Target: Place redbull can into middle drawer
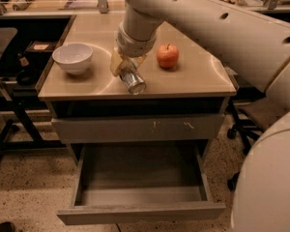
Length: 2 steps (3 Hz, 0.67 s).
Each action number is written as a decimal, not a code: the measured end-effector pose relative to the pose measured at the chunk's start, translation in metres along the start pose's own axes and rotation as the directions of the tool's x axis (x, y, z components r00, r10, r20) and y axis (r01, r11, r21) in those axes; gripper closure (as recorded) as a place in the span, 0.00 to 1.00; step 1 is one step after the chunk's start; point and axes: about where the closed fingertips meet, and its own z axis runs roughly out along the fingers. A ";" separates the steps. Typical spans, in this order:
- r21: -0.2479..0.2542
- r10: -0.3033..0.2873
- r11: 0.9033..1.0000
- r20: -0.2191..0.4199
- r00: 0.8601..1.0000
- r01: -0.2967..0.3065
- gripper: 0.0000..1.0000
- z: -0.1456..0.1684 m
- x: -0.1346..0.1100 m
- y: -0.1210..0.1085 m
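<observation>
Gripper [126,65] grips the redbull can [133,80], tilted near the front edge of the cabinet top [195,79]. Red apple [167,55] at 2 o'clock of it, white bowl [73,57] at 9, open middle drawer [140,212] at 6.

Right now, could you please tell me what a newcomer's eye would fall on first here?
The huge white arm fills the right side, its hand near the front edge of the tabletop, gripping the tilted redbull can. Below, the middle drawer stands pulled wide open. A red apple sits to the right of the hand and a white bowl to its left.
</observation>
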 end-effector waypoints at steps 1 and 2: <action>-0.009 0.030 1.000 -0.017 0.999 -0.030 1.00 -0.010 0.023 0.012; -0.016 0.077 0.997 -0.049 0.996 -0.078 1.00 -0.016 0.056 0.028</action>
